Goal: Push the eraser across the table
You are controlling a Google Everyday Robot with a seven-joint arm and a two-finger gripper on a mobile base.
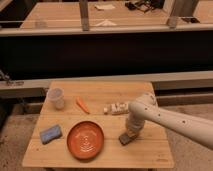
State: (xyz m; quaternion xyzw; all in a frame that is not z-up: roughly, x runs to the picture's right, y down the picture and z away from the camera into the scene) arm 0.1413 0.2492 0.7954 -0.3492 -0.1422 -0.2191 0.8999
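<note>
Eraser [50,134]: blue, seen at front-left of surface [150,152], well apart from gripper.
Cup [56,98]: set at back-left.
Carrot [82,105]: laid near cup.
Plate [86,140]: orange, placed just right of eraser.
Gripper [126,138]: held low at surface, right of plate; open/shut can't be told.

Robot laboratory or test workspace. A small wooden table [150,150] stands before long railed benches [60,17] bearing papers [105,7] and dark equipment [141,5]. The white arm [170,120] holds its gripper [126,138] low at the table's front right.
</note>
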